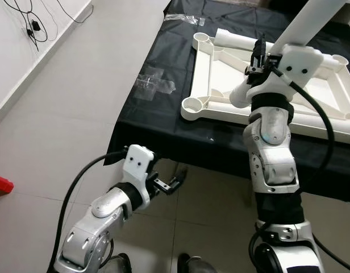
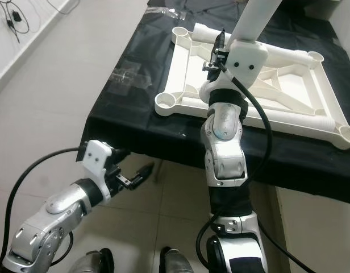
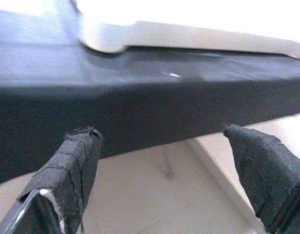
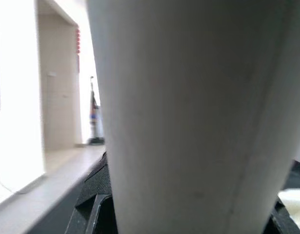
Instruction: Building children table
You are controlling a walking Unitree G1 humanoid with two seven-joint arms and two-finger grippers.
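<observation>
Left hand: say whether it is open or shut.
Open. In the left wrist view the two fingers stand wide apart with nothing between them; the hand hovers just off the table edge.

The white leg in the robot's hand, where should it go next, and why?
Probably down into a round corner socket of the upturned white tabletop. The right gripper holds the white leg tilted above the frame, its lower end near the front rail rather than over a socket, so it likely needs lining up first. The left gripper hangs open just off the black-covered table.
</observation>
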